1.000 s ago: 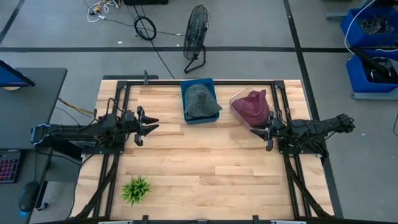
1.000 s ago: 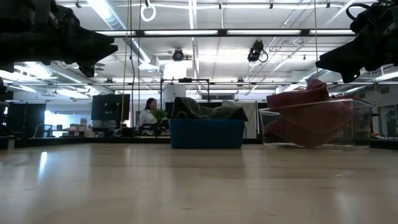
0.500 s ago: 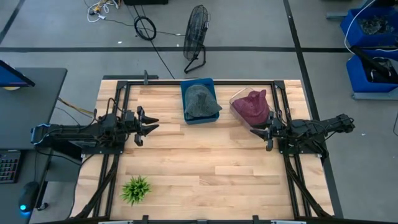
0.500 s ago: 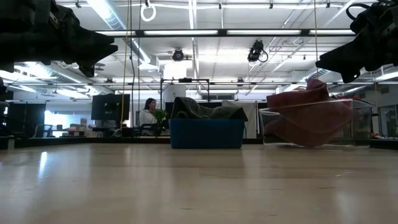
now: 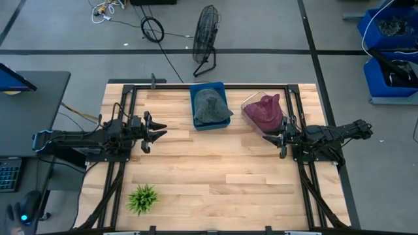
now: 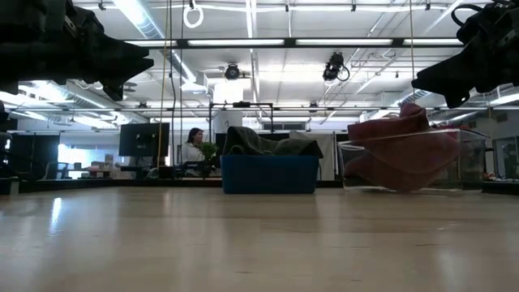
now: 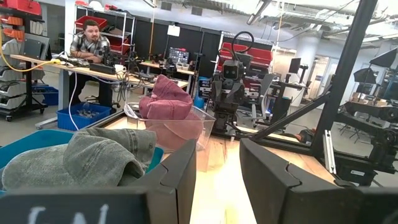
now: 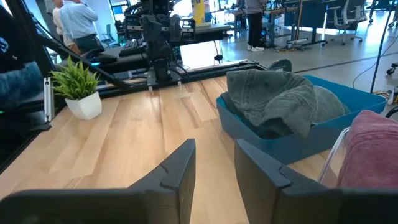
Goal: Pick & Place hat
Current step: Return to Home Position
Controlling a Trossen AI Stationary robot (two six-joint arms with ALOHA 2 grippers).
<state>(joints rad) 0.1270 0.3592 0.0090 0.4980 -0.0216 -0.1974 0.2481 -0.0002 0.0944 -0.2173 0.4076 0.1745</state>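
Note:
A grey hat [image 5: 210,106] lies in a blue bin [image 5: 196,121] at the table's far middle; it also shows in the left wrist view as a grey hat [image 7: 99,158] and in the right wrist view [image 8: 273,99]. A maroon hat [image 5: 264,111] sits in a clear bin [image 5: 247,103] to the right of it, heaped above the rim in the low view [image 6: 397,138]. My left gripper [image 5: 159,132] hovers open over the table's left side, pointing right. My right gripper [image 5: 279,141] hovers open at the right edge, just near of the clear bin, pointing left.
A small potted plant [image 5: 142,198] stands near the table's near left corner. The black frame rails [image 5: 124,117] run along the table's sides. Bare wood [image 5: 215,170] spans the middle between the two arms. People sit and stand in the room beyond the table.

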